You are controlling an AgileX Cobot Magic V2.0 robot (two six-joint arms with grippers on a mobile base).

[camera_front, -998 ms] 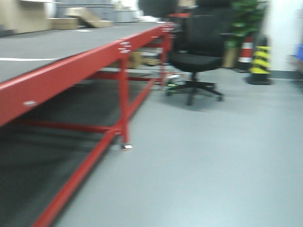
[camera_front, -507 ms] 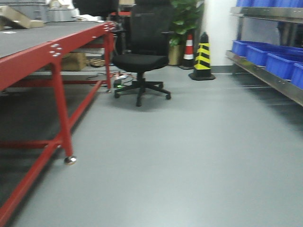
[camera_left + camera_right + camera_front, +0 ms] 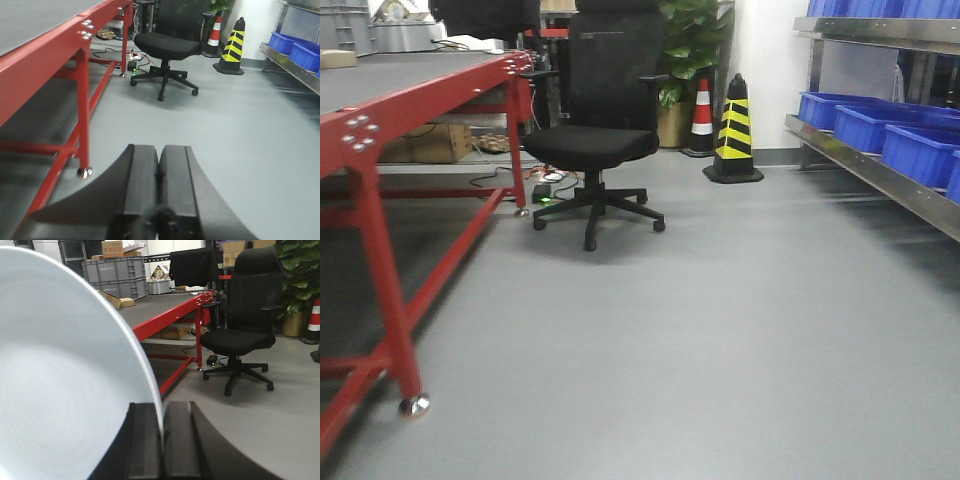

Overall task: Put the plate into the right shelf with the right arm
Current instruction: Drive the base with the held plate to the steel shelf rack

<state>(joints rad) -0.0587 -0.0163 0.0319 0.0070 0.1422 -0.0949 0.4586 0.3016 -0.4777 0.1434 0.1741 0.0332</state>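
1. One plate [image 3: 65,390] is being clamped at its rim between the two fingers of the right gripper [image 3: 161,415]. It is being held upright on edge, not yet on the shelf.
2. The two fingers of the left gripper [image 3: 158,155] are being kept pressed together, with nothing between them.
3. One right shelf [image 3: 880,178] is being shown along the floor's right edge, with at least three blue bins [image 3: 865,125] being carried behind its front lip.
4. One red-framed table [image 3: 380,110] is being shown along the floor's left edge.
5. One office chair [image 3: 595,130] and two cones, one red-and-white [image 3: 702,105] and one black-and-yellow [image 3: 733,130], are being seen near the floor's far edge, the cones just beside each other.
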